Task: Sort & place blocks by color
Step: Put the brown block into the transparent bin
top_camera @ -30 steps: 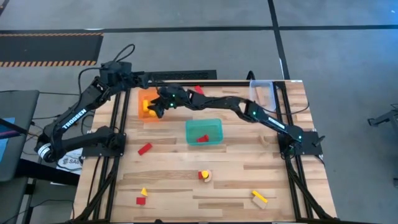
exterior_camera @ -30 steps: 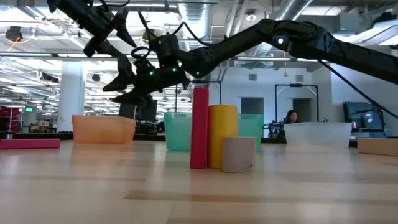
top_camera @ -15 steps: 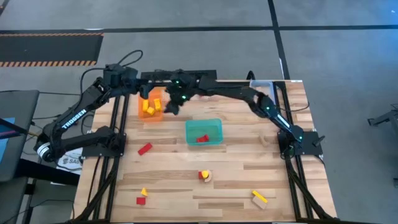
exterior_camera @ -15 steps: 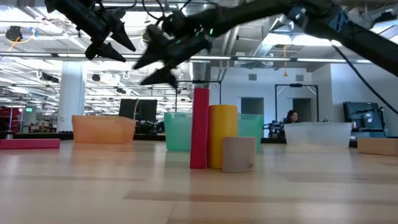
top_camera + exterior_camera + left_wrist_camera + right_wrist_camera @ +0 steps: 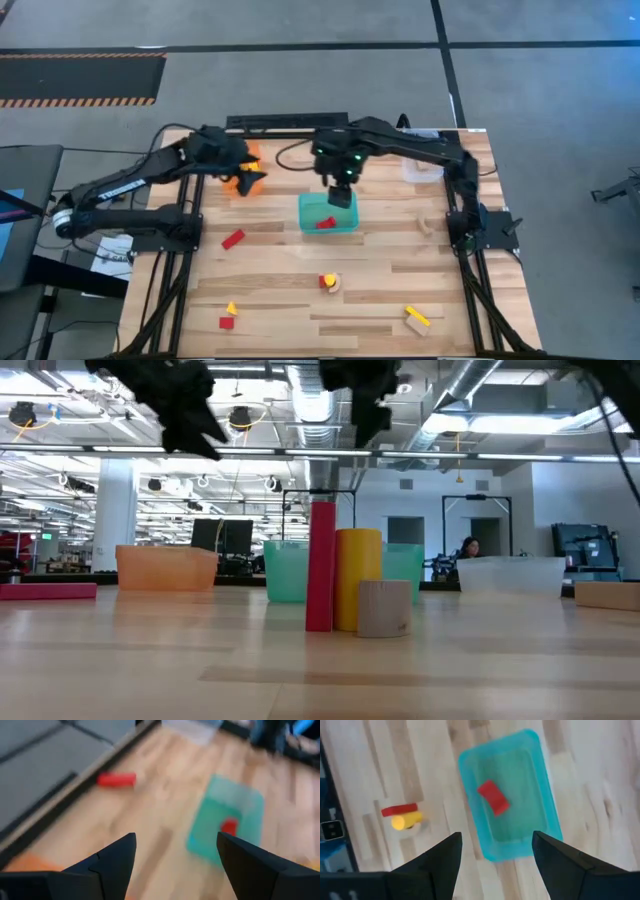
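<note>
The right end effector (image 5: 340, 193) hangs above the counter (image 5: 380, 270) over the far rim of the teal tray (image 5: 348, 224), its two dark fingers (image 5: 442, 862) spread wide and holding nothing. Straight below it, inside the teal tray, lies one red block (image 5: 493, 797). Beyond the tray from this end effector, toward the near edge of the counter, a red bar, a yellow cylinder and a pale wooden block (image 5: 329, 283) stand together in a tight cluster; the low view shows the red bar (image 5: 321, 566) upright, the yellow cylinder (image 5: 357, 579) touching it, and the pale block (image 5: 384, 608) in front of the cylinder.

The left end effector (image 5: 245, 178) hovers over the orange tray (image 5: 236, 184) at the far left of the counter, its fingers (image 5: 115, 860) also spread apart and empty. To its right sits the teal tray, well apart from it. Nearer the front edge from this end effector, a red bar (image 5: 233, 239) lies flat on the counter. Farther still, by the near left corner, a small yellow wedge (image 5: 231, 309) and a small red cube (image 5: 226, 323) lie just beside each other.

Far from both end effectors, near the front right corner, a yellow bar (image 5: 417, 316) rests across a pale block (image 5: 414, 325). A clear tray (image 5: 422, 170) sits at the far right, behind the right arm.
</note>
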Motion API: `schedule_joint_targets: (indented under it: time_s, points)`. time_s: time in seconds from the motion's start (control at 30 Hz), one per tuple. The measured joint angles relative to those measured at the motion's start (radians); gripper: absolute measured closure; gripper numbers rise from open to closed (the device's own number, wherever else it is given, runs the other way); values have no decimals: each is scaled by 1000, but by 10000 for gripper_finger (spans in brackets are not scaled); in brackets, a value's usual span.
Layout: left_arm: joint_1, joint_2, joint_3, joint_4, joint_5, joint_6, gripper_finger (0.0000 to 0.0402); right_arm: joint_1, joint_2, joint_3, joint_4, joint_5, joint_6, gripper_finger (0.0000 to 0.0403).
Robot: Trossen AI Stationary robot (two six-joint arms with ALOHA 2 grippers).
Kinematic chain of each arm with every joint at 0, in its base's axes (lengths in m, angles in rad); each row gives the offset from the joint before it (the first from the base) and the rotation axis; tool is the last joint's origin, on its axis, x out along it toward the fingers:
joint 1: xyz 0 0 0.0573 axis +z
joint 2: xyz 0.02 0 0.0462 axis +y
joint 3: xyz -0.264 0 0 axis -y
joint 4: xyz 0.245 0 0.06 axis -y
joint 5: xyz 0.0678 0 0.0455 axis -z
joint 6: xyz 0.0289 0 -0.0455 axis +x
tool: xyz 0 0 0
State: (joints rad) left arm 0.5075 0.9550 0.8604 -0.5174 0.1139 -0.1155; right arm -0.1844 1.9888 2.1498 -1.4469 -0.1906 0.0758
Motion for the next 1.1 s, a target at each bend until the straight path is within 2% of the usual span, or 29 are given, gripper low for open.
schedule_joint_targets:
  time_s: [0.2, 0.3, 0.43, 0.57, 0.63, 0.73, 0.9, 1.1]
  points:
    - [8, 197, 0, 314, -21, -206, 136, 76, -219, -309, 80, 207, 220, 138]
    - [30, 298, 35, 389, -21, -292, 136, 116, -338, -488, 135, 239, 332, 138]
    - [49, 464, 210, 304, 14, -254, 136, 166, -496, -736, 259, 240, 479, 138]
    - [51, 633, 457, 79, 37, -147, 136, 226, -635, -926, 335, 238, 681, 138]
    - [52, 698, 560, -1, 64, -91, 136, 270, -681, -979, 351, 238, 782, 138]
    - [42, 743, 638, 7, 93, -56, 136, 361, -722, -1015, 382, 221, 868, 139]
    - [11, 749, 648, 133, 91, -39, 136, 545, -710, -1016, 402, 219, 1047, 139]
    - [-12, 748, 648, 110, 89, 25, 136, 759, -613, -1016, 456, 212, 1357, 139]
